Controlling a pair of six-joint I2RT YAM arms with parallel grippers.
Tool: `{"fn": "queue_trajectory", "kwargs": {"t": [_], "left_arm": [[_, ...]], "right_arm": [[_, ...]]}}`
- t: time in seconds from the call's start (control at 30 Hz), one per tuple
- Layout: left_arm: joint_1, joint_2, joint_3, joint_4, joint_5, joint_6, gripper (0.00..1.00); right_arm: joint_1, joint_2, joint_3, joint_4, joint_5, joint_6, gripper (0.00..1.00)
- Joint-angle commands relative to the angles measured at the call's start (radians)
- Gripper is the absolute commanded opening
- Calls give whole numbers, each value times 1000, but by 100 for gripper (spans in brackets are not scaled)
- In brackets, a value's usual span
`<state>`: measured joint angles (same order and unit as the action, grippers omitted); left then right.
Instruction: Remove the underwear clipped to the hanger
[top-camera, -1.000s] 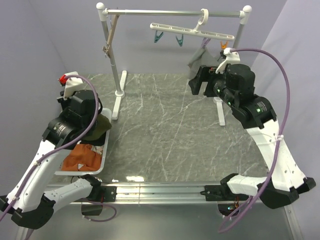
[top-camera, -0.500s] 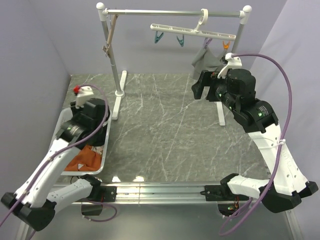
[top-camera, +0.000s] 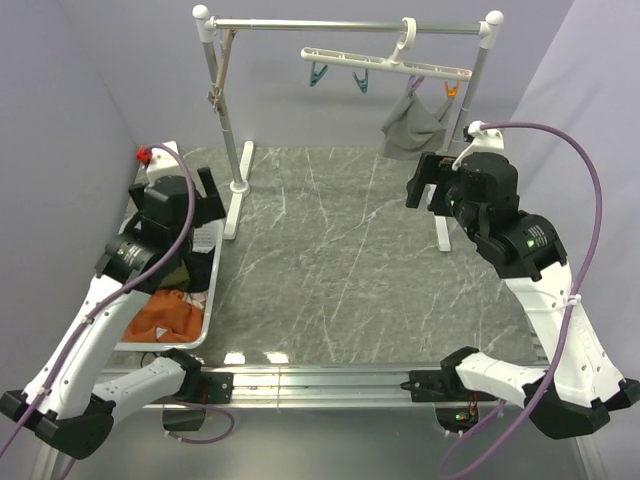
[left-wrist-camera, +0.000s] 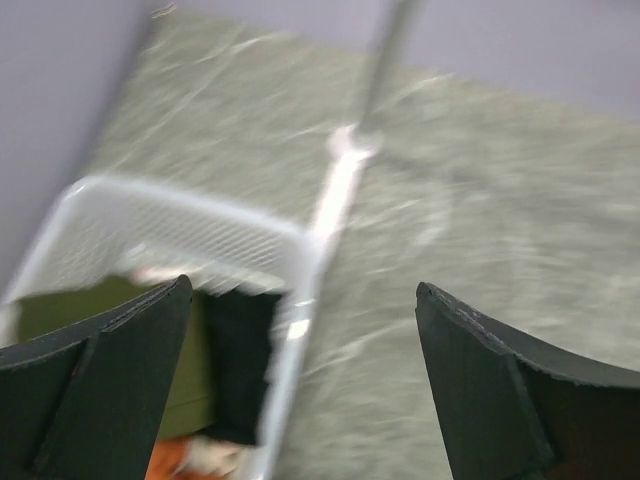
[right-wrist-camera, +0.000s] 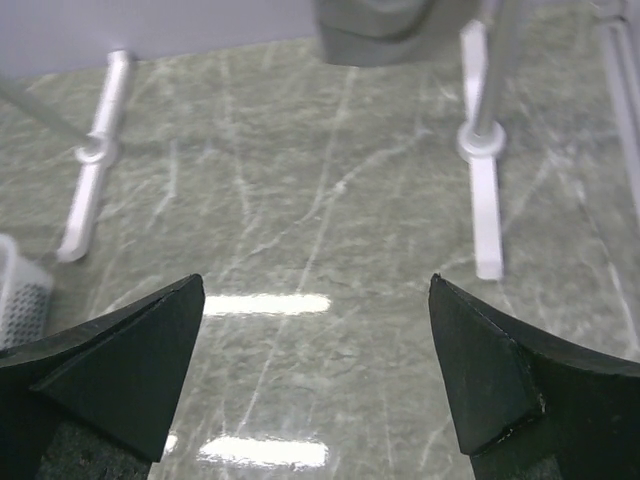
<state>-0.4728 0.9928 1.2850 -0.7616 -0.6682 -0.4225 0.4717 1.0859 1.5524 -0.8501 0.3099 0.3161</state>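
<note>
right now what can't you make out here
- Grey underwear: top external, its clips too small to tell if they grip; right wrist, top edge cuts it off.
- Basket contents: top external, left arm covers most; left wrist, motion blur.

We saw a table (top-camera: 330, 260) with a polished, marble-veined top that threw back the lights, a rack (top-camera: 300, 24) of bright metal tube, a white plastic hanger (top-camera: 385, 60) and a perforated white plastic basket (top-camera: 211, 290). The grey underwear (top-camera: 412, 128) looked soft and matt, as did the orange cloth (top-camera: 165, 315). The right end effector (right-wrist-camera: 315, 282) had matt black fingers (right-wrist-camera: 100, 370).
</note>
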Motion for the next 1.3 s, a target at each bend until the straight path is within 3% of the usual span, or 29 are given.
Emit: {"fn": "queue_trajectory", "kwargs": {"t": [0.0, 0.17, 0.33, 0.43, 0.9, 0.97, 1.1, 1.27], "left_arm": [[-6, 30, 77, 185, 310, 83, 99], [-101, 96, 24, 396, 658, 185, 99], [-266, 266, 7, 548, 723, 289, 99], [-297, 380, 39, 652, 751, 329, 99], [-320, 901, 313, 993, 779, 508, 99], [-317, 958, 307, 1132, 771, 531, 99], [-264, 1084, 405, 1213, 818, 429, 100], [-176, 1243, 548, 1318, 1011, 334, 99]], "right_arm": [[-30, 20, 54, -70, 126, 53, 100], [-120, 11, 58, -96, 115, 107, 100], [-245, 26, 54, -104, -18, 121, 100], [-278, 40, 51, -89, -69, 123, 100], [-323, 126, 88, 3, -272, 166, 99], [-323, 106, 51, 6, -284, 160, 99], [-323, 36, -24, 26, -307, 144, 99], [-323, -15, -100, 28, -348, 169, 98]]}}
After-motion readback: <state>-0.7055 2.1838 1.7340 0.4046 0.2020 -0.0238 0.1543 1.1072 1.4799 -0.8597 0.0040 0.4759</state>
